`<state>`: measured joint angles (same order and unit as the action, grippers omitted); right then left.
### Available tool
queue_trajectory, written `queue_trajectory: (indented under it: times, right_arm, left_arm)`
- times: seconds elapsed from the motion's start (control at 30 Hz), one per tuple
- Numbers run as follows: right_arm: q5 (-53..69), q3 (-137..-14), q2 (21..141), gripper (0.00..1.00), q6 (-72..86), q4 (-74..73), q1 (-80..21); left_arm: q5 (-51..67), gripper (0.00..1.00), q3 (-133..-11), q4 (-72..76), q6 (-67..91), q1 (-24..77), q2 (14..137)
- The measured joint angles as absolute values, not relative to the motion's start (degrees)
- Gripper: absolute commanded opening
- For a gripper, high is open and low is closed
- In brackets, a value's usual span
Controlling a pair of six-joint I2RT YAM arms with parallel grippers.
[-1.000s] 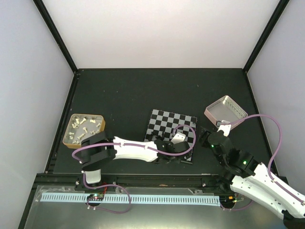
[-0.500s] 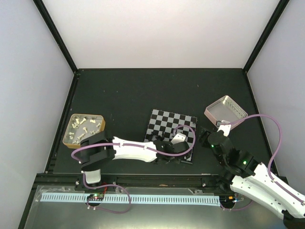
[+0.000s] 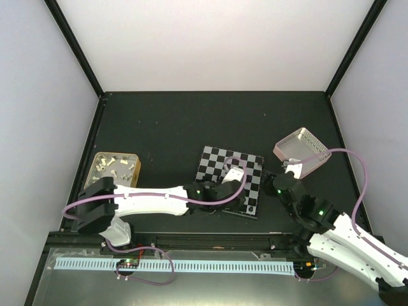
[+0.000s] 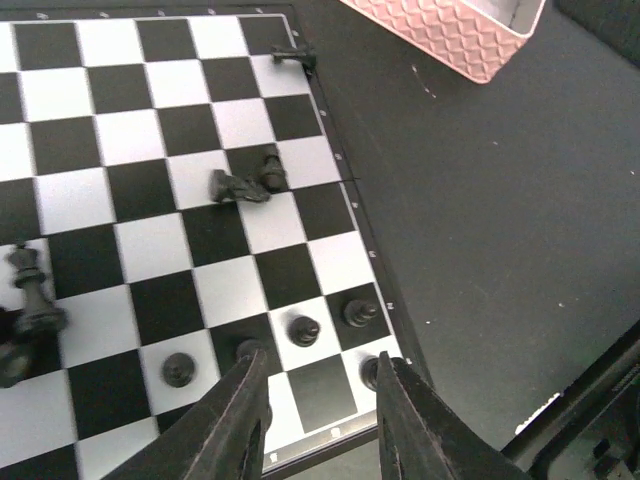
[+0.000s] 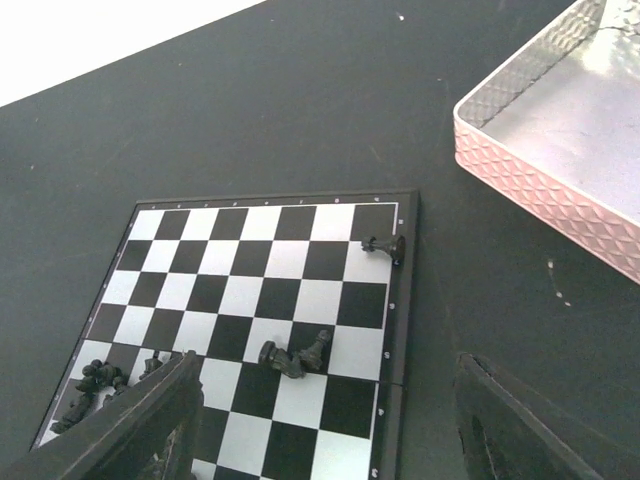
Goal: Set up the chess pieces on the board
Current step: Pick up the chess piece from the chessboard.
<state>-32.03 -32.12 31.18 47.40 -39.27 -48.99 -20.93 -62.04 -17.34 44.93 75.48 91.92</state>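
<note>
Left wrist: my left gripper (image 4: 320, 360) slightly spread, pinching nothing, low over near right corner of board (image 4: 150, 150). Pawns (image 4: 303, 328) stand just ahead of fingertips (image 4: 250, 400). Two toppled chess pieces (image 4: 240, 185) farther ahead. Pink tray (image 4: 450, 35) far ahead-right.

Right wrist: my right gripper (image 5: 328, 365) spread wide, empty. Board ahead-left on desk (image 5: 250, 120), pink tray ahead-right.

Top: left gripper over board's near edge, right gripper just off board's right side. Tan tray (image 3: 116, 153) far left.

The top camera looks down on the whole worktop (image 3: 166, 127) from behind. Both wrist cameras view, close and slanted, the board (image 3: 213, 162) and the pink tray (image 3: 303, 150).
</note>
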Motion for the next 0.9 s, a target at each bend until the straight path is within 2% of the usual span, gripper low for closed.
queue_trajectory:
  times: [0.3,0.47,0.7,0.9]
  right_arm:
    - [-18.55,-32.08,46.94,0.50,37.32,-28.51,-40.56]
    - [-11.88,-32.36,57.93,0.51,32.84,-24.12,-35.35]
    - [-11.40,-37.01,70.89,0.55,33.10,-24.12,-33.17]
    - [-10.85,-39.64,77.49,0.50,35.09,-23.92,-33.12]
  left_arm:
    - [-21.85,0.37,-50.94,-16.73,44.47,68.42,78.78]
    - [-20.23,0.40,-42.83,-14.90,43.51,62.46,70.70]
    - [-17.93,0.41,-37.36,-12.03,42.48,57.52,63.26]
    - [-16.56,0.41,-35.81,-10.20,41.60,56.25,61.49]
